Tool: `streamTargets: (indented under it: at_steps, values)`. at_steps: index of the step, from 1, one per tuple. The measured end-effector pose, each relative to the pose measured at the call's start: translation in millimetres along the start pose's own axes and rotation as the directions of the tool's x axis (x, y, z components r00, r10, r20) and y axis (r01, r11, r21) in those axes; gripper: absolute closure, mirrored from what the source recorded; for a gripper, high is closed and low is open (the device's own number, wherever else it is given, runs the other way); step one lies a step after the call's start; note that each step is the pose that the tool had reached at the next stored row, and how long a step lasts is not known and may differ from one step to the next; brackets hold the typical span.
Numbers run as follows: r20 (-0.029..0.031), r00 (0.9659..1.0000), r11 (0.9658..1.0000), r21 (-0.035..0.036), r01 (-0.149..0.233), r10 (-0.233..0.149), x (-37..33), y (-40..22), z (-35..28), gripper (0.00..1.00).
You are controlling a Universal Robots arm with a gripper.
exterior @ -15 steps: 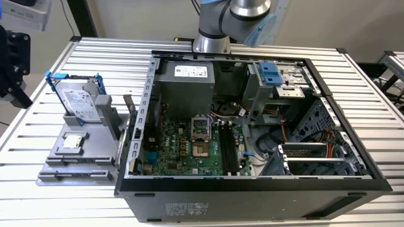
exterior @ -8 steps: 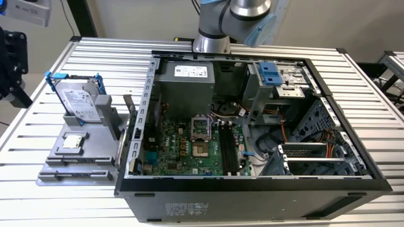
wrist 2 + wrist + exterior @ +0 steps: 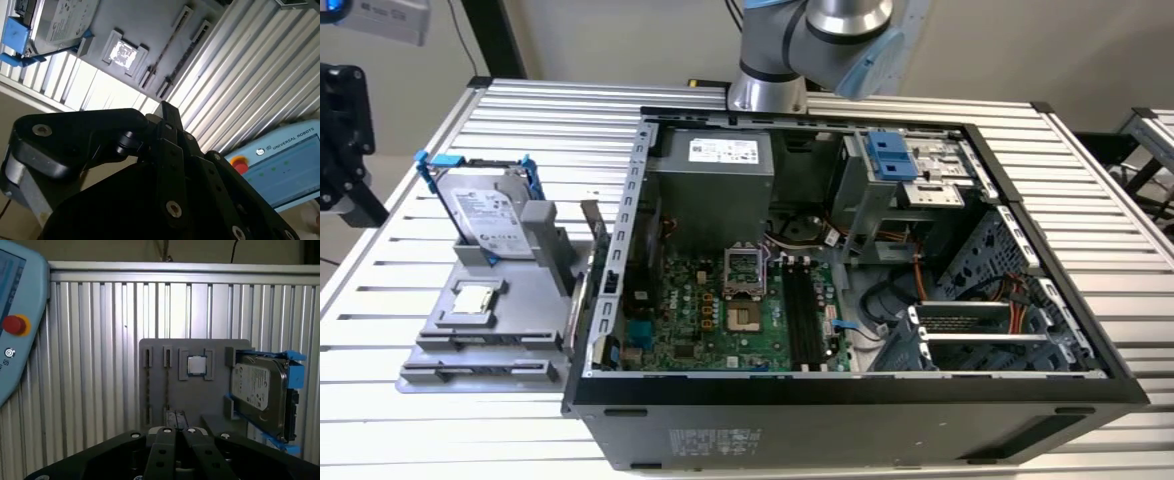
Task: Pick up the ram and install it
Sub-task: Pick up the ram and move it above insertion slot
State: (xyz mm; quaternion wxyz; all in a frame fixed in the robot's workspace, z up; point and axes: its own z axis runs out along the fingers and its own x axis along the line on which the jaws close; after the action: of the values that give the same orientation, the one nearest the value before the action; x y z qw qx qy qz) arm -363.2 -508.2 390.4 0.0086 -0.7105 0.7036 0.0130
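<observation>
Two thin greenish-grey ram sticks stand on edge in the slotted brackets of a grey holder (image 3: 200, 395), one ram (image 3: 167, 386) beside the other; they show as dark lines (image 3: 172, 42) in the second wrist view. My gripper (image 3: 178, 432) hangs well above the holder with its black fingers pressed together and nothing between them, also seen from behind (image 3: 165, 110). In the exterior view the holder (image 3: 480, 330) lies on the exterior view's left of the open computer case (image 3: 854, 400). The black slots (image 3: 803, 312) on the green motherboard look empty.
On the holder sit a silver hard drive with blue brackets (image 3: 260, 390) (image 3: 487, 215) and a small square processor chip (image 3: 196, 365) (image 3: 474, 297). A light-blue teach pendant (image 3: 15, 325) with a red button lies on the ribbed metal table (image 3: 1121, 200). The arm's base (image 3: 767, 90) stands behind the case.
</observation>
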Motion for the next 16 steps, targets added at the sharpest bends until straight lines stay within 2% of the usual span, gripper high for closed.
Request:
streamTargets:
  at_steps: [6, 15, 16]
  values:
    - [-0.0005, 0.9966, 0.9966, -0.0026, 0.083, -0.083, -0.7, 0.0, 0.3, 1.00]
    - [-0.0005, 0.9963, 0.9963, -0.0027, 0.086, -0.086, -0.8, 0.0, 0.4, 1.00]
    - [-0.0005, 0.9963, 0.9963, -0.0027, 0.086, -0.086, -0.8, 0.0, 0.4, 0.00]
